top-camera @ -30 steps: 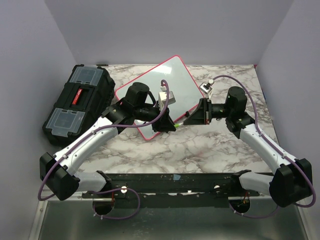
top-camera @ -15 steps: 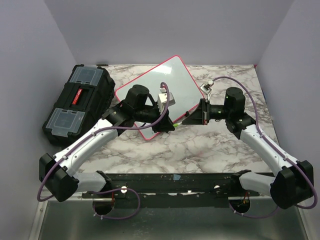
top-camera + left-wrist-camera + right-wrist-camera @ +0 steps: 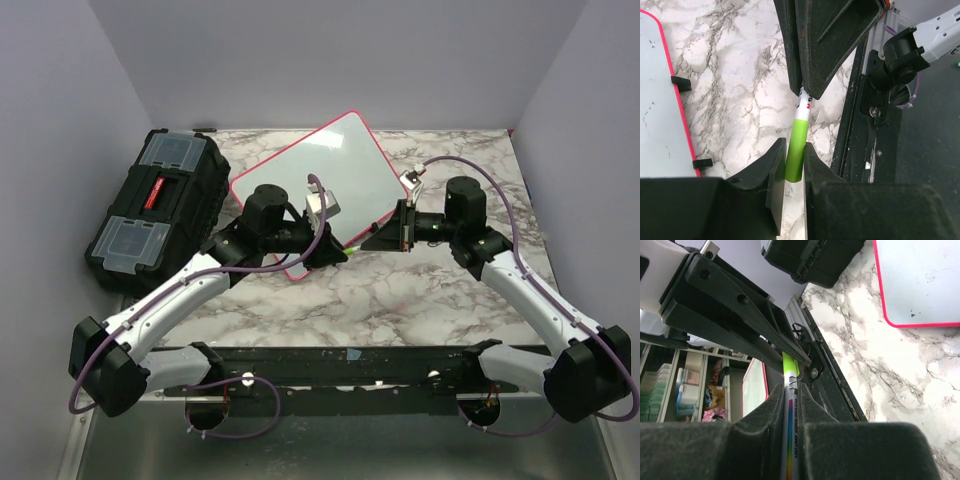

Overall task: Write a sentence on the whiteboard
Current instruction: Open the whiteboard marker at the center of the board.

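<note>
The whiteboard [image 3: 340, 170] lies tilted on the marble table, white with a red-pink rim. The sentence is not in view; the board surface [image 3: 920, 280] that shows bears only a few dark specks. A green marker [image 3: 355, 246] hangs between both grippers, just off the board's near right edge. My left gripper [image 3: 794, 150] is shut on the marker's green cap [image 3: 799, 142]. My right gripper [image 3: 790, 392] is shut on its white barrel [image 3: 790, 420] with the rainbow stripe. The two grippers [image 3: 335, 252] [image 3: 377, 238] face each other tip to tip.
A black toolbox [image 3: 150, 205] with clear lid compartments sits at the table's left, touching the board's left corner. The black rail [image 3: 865, 125] carrying the arm bases runs along the near edge. Purple walls enclose the table on three sides.
My right gripper has closed fully onto the marker barrel. Both arms have shifted slightly, the left wrist drawing a little nearer to me, the marker staying between them.
</note>
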Controlling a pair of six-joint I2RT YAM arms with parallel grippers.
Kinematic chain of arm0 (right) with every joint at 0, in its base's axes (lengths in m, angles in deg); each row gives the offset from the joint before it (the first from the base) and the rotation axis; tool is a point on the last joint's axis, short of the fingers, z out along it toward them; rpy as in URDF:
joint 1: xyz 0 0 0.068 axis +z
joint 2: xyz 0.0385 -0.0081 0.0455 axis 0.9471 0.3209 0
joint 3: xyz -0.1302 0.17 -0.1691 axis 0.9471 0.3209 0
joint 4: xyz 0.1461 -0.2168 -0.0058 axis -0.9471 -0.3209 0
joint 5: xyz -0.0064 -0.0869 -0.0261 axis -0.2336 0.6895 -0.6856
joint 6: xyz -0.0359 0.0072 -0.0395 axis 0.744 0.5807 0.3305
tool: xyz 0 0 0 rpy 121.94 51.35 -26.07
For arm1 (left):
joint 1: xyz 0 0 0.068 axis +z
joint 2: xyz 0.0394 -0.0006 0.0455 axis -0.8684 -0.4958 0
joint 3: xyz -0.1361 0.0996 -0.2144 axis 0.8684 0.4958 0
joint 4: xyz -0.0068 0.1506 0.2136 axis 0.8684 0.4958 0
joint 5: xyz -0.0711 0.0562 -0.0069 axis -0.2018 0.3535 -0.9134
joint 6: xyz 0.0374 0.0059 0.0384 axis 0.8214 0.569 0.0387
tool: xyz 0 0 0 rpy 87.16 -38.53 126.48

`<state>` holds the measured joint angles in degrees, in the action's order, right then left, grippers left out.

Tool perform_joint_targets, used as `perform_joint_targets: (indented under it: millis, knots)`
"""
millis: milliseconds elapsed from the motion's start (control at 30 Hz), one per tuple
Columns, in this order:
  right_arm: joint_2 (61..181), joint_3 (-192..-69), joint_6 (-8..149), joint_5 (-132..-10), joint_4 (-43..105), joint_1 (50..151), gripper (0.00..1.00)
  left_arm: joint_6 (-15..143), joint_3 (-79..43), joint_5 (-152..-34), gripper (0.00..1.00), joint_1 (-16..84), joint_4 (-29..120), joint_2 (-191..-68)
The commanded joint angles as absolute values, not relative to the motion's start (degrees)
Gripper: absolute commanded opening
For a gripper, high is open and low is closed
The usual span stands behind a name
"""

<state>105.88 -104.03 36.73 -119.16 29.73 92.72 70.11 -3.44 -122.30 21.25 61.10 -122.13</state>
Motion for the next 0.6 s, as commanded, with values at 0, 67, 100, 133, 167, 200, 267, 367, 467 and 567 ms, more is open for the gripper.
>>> perform_joint_targets:
  millis: [0,67,100,133,167,200,267,367,467,567]
  knots:
    - [102.91,-106.52,38.99,-113.98,25.55,92.20,0.01,66.12,0.17,-112.48,0.00,23.60,61.02,-120.00]
    - [102.67,-106.78,39.64,-113.48,24.48,91.88,0.01,65.58,1.17,-112.00,0.00,23.73,60.30,-119.38]
    - [102.59,-106.61,39.72,-113.37,24.23,91.62,0.01,65.37,1.59,-111.69,0.00,23.81,60.08,-119.13]
    - [102.55,-106.52,39.77,-113.41,24.09,91.23,0.01,65.27,1.90,-111.41,0.00,23.94,59.92,-118.90]
    - [102.57,-106.33,39.80,-113.66,24.00,90.80,0.01,65.17,2.25,-111.28,0.00,24.10,59.83,-118.62]
    - [102.43,-106.17,39.78,-113.86,24.00,90.19,0.01,65.15,2.50,-111.12,0.00,24.22,59.76,-118.34]
    - [102.18,-105.78,39.64,-114.49,24.00,89.08,0.01,65.00,3.05,-110.91,0.00,24.66,59.62,-117.83]
    - [101.82,-105.82,39.81,-114.94,23.83,88.37,0.01,65.00,3.64,-110.38,0.00,25.11,59.79,-117.44]
    - [101.39,-105.96,39.85,-114.91,23.65,87.76,0.01,64.91,4.19,-109.45,0.00,25.51,59.78,-117.08]
    - [100.90,-106.05,39.85,-114.88,23.34,86.82,0.00,64.91,4.81,-108.14,0.00,25.84,59.93,-116.73]
